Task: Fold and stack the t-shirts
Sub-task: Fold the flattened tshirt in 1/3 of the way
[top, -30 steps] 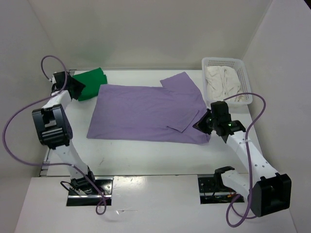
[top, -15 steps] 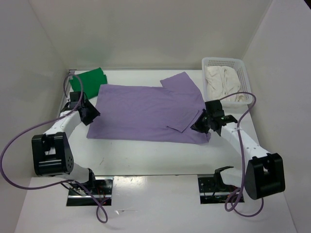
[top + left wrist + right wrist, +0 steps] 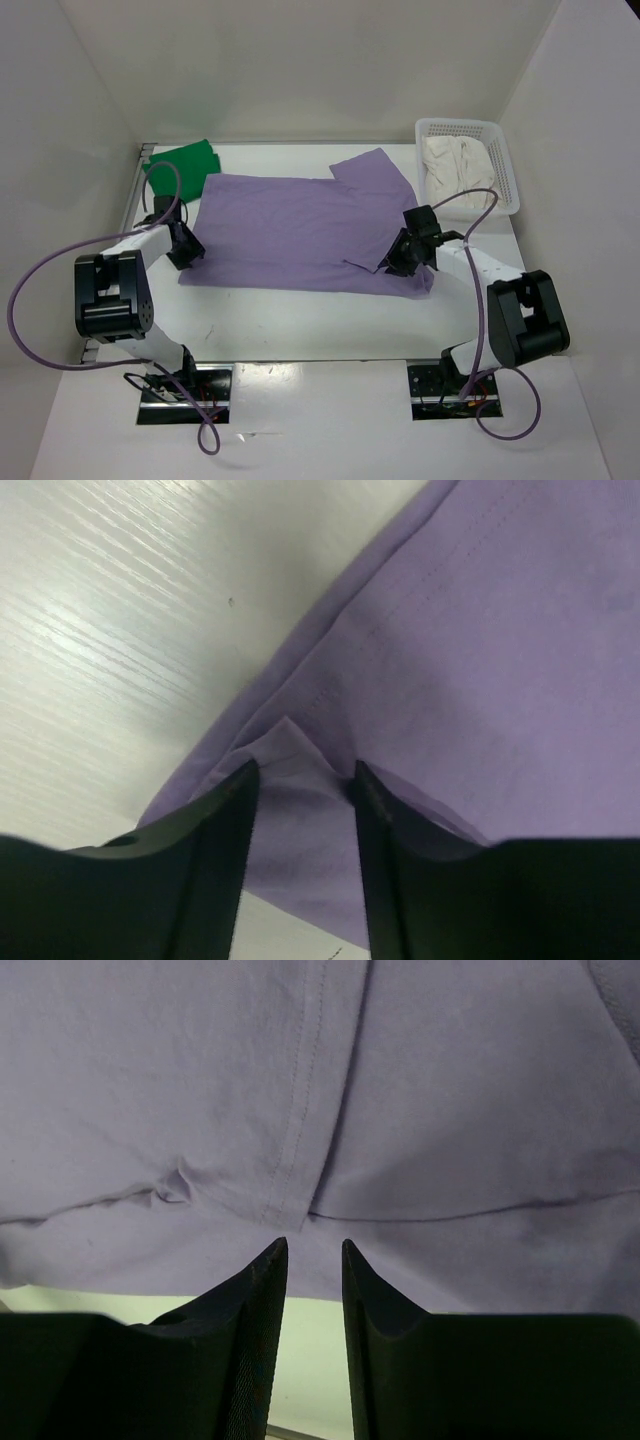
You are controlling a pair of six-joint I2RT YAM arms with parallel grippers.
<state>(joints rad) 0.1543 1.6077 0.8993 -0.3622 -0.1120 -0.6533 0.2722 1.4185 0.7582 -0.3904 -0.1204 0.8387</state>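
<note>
While the lavender shirt [image 3: 300, 225] lies flat on the table [image 3: 300, 320], with the left gripper [image 3: 188, 250] standing jaws apart astride its puckered edge and the right gripper [image 3: 395, 262] at its near hem, clamped or not I cannot tell, folding looks barely begun: both must pinch firmly, then lift together.

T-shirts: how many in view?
3. A bright green cloth shirt at the table's far left corner; a pale lavender-purple cloth shirt spread flat mid-table; a cream-white cloth shirt bunched in the white perforated plastic basket, far right. More could be hidden under it.
</note>
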